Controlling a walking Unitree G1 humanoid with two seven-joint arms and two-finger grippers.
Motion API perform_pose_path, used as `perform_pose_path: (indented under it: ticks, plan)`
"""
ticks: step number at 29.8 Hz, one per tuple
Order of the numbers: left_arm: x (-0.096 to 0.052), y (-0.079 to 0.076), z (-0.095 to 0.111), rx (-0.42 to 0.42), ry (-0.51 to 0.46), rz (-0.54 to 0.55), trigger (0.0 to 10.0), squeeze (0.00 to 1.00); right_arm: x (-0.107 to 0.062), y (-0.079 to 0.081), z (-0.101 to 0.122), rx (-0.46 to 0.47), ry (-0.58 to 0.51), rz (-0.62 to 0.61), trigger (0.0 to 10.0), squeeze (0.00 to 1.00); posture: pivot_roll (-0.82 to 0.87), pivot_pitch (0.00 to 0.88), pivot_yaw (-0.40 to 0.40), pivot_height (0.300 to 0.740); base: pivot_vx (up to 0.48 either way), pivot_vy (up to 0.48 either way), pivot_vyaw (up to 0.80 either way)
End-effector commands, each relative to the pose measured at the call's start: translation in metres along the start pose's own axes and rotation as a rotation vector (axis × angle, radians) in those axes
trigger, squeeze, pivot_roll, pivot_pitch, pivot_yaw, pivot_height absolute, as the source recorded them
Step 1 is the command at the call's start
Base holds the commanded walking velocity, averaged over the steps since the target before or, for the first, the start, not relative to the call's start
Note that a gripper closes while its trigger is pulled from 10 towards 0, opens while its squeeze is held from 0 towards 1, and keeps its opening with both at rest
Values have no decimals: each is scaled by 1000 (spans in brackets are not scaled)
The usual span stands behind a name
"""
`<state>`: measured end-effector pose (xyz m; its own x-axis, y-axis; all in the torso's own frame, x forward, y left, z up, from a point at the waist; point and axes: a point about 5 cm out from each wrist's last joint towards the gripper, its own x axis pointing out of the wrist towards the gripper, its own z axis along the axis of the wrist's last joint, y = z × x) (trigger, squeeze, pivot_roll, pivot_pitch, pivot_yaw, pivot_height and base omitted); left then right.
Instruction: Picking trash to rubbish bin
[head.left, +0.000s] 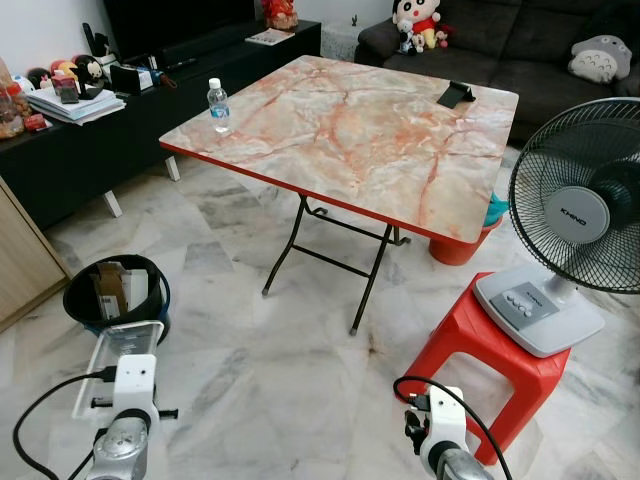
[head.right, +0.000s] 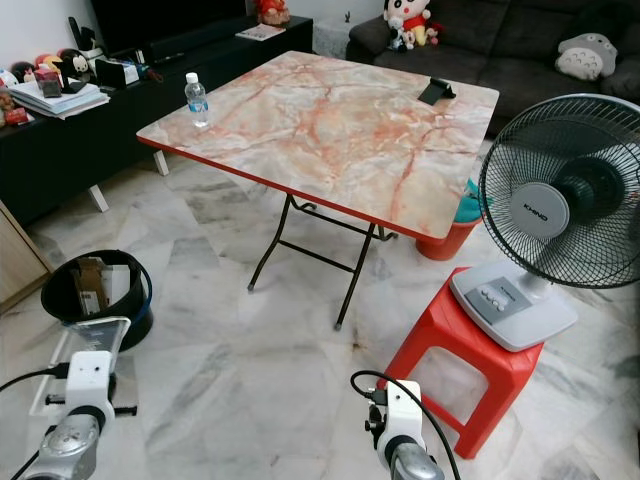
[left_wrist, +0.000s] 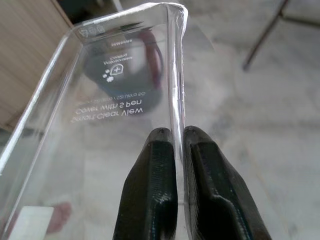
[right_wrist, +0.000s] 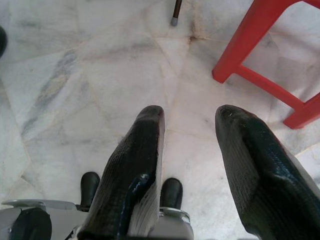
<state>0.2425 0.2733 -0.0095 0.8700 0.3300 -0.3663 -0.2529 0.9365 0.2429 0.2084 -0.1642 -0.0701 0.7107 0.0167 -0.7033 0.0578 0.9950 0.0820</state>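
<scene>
Pinching the clear plastic package by one thin edge, the left gripper could let it slip short of the bin; the right gripper idles, fingers apart.

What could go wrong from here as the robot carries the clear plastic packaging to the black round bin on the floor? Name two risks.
1. The left gripper pinches only one thin edge of the clear plastic packaging, so it may slip or flex out before reaching the black round bin.
2. The bin already holds cardboard pieces, so the wide packaging might catch on them or the rim and land on the marble floor.
</scene>
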Motion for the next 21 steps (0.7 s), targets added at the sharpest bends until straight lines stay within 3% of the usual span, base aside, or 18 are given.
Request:
perform_pose_path:
  ticks: [1, 5, 7, 8, 10, 14, 18, 21]
  plan:
    - [0, 10, 3, -23, -34, 47, 10000, 0, 0, -1, -1, 0, 5, -7, 10000, 0, 46, 5, -34, 740, 0, 0, 0]
    - [-7, 23, -9, -57, 1, 103, 10000, 0, -1, -1, -2, -12, 10, -5, 10000, 0, 48, 8, -36, 740, 0, 0, 0]
    - [-14, 32, -23, -71, 61, 149, 10000, 0, -1, 0, -3, -15, 14, -2, 10000, 0, 48, 8, -36, 740, 0, 0, 0]
    - [-21, 33, -39, -78, 140, 156, 10000, 0, -1, 1, -4, -16, 19, -1, 10000, 0, 48, 8, -36, 740, 0, 0, 0]
    - [-29, 28, -55, -46, 237, 112, 10000, 0, -1, 2, -5, -18, 25, 0, 10000, 0, 47, 16, -37, 740, 0, 0, 0]
    - [-46, -2, -85, 47, 434, -77, 10000, 0, -2, 0, -9, -48, 44, -5, 10000, 0, 46, 15, -44, 740, 0, 0, 0]
    - [-50, -21, -91, 106, 500, -144, 10000, 0, -3, -4, -12, -64, 70, -22, 10000, 0, 34, 12, -44, 740, 0, 0, 0]
    - [-48, -25, -90, 92, 510, -141, 10000, 0, -3, -5, -12, -59, 74, -20, 10000, 0, 35, 14, -49, 740, 0, 0, 0]
